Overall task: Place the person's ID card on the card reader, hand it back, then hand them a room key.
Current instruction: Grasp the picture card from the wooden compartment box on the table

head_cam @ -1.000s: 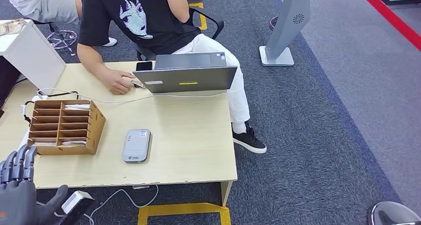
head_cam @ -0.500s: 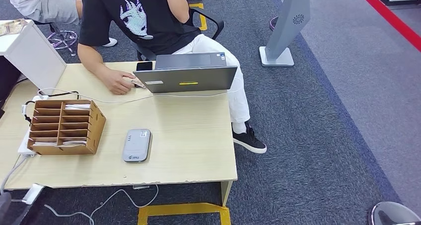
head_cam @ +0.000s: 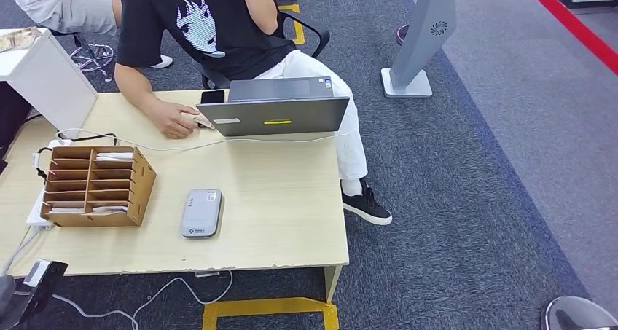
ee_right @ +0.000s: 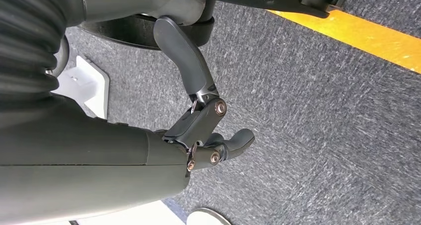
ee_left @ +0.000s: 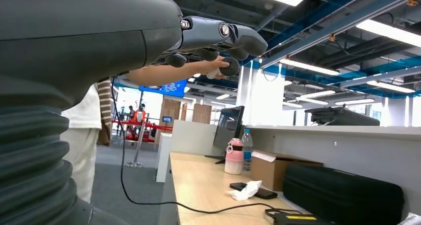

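From my head, I look down on the pale wooden bench (head_cam: pixel 277 199). The grey card reader (head_cam: pixel 201 213) lies flat near its front edge, just beside the wooden slotted organizer (head_cam: pixel 95 186), whose compartments hold a few white cards (head_cam: pixel 114 156). At the far edge stands an open grey laptop (head_cam: pixel 275 110) with a black phone (head_cam: pixel 212 96) beside it. A person in a black T-shirt (head_cam: pixel 204 24) sits behind it, one hand (head_cam: pixel 175 119) resting on the bench and pinching something small and pale, perhaps the ID card, though it is too small for me to be sure. A white cable (head_cam: pixel 146 145) trails across the bench between laptop and organizer.

At my left wrist, my left hand (ee_left: pixel 213 41) is raised with its fingers (ee_left: pixel 229 66) curled inward and nothing visible between them. Beyond it are a long counter (ee_left: pixel 208 185), a pink bottle (ee_left: pixel 232 155) and a black case (ee_left: pixel 342 192).

At my right wrist, my right hand (ee_right: pixel 203 120) hangs over dark grey carpet (ee_right: pixel 317 120) crossed by a yellow stripe (ee_right: pixel 367 36); the fingers are loosely spread and hold nothing.
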